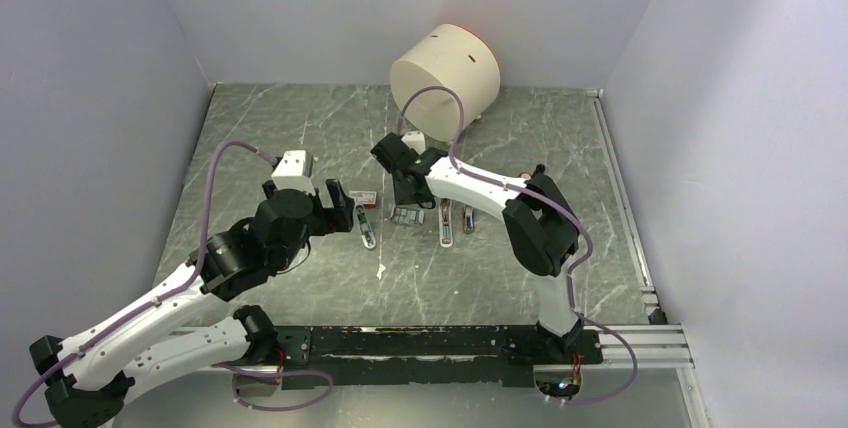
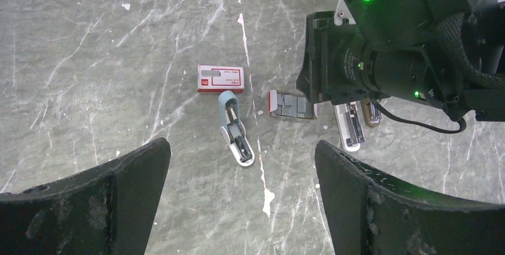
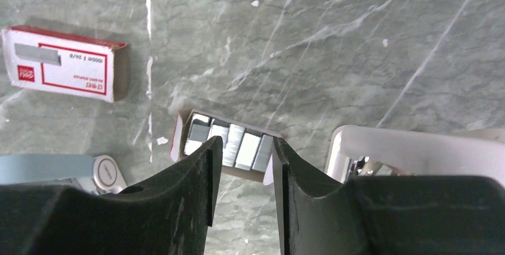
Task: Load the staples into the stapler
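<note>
Where the left gripper (image 2: 243, 148) hovers: we see it fully released, jaws spread wide and holding nothing, above the table (image 2: 89, 58) to the left of the blue stapler. We judge it best kept back, ready to steady a stapler later.
Red-and-white box (image 2: 220, 79): it lies flat and closed, just beyond the blue stapler; we leave it alone.
Blue stapler (image 2: 233, 127): it lies hinged open with its magazine showing. We cannot tell whether this one or the white one is to be loaded.
Right gripper (image 3: 245, 145): it hangs directly over the tray, fingers parted by a narrow gap, with nothing pinched that we can see. We judge the step to be picking one strip. We should straddle a single strip, descend straight and close gently, so neighbours stay put and the strip does not snap.
Staples (image 3: 235, 142): we see several dark-grey metallic strips packed side by side in an open cardboard tray (image 3: 178, 136), between the two staplers.
White stapler (image 2: 348, 127): it lies open just right of the tray.
</note>
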Controlling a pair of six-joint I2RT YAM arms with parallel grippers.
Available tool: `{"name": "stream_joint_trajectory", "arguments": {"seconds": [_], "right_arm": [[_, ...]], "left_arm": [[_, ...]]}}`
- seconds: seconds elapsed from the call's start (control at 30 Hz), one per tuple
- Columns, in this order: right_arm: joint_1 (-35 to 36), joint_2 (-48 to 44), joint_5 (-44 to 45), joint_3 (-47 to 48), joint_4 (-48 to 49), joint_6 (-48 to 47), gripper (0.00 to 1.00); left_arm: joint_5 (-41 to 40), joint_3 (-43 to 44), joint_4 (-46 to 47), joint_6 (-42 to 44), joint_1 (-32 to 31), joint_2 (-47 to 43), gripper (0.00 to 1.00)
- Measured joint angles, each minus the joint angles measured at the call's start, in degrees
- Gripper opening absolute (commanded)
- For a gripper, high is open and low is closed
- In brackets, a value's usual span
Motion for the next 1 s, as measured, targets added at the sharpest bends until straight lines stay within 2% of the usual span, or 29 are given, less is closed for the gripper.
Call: {"name": "stream_joint_trajectory", "arguments": {"seconds": [0.07, 0.13, 0.4, 0.63, 0.9, 1.0], "right_arm": [[0.4, 0.0, -0.4, 0.0, -0.1, 0.3, 0.24], [0.7, 0.0, -0.7, 0.0, 0.0, 0.6, 0.21], [0.8, 1.6, -0.9, -0.2, -0.3, 1.5, 0.26], [0.9, 2.7, -1.0, -0.5, -0.5, 2.1, 0.21], [1.0, 3.1, -0.9, -0.5, -1.0, 2.8, 0.31], [1.0, 3.1, -0.9, -0.5, -1.1, 2.9, 0.31]], "left_arm": [[0.0, 0.0, 0.0, 0.0, 0.0, 0.0, 0.96], [0.0, 0.0, 0.0, 0.0, 0.0, 0.0, 0.96], [0.0, -0.3, 0.0, 0.0, 0.0, 0.0, 0.96], [0.0, -0.4, 0.0, 0.0, 0.0, 0.0, 0.96], [0.0, -0.4, 0.0, 0.0, 0.0, -0.1, 0.96], [0.0, -0.4, 0.0, 0.0, 0.0, -0.2, 0.96]]}}
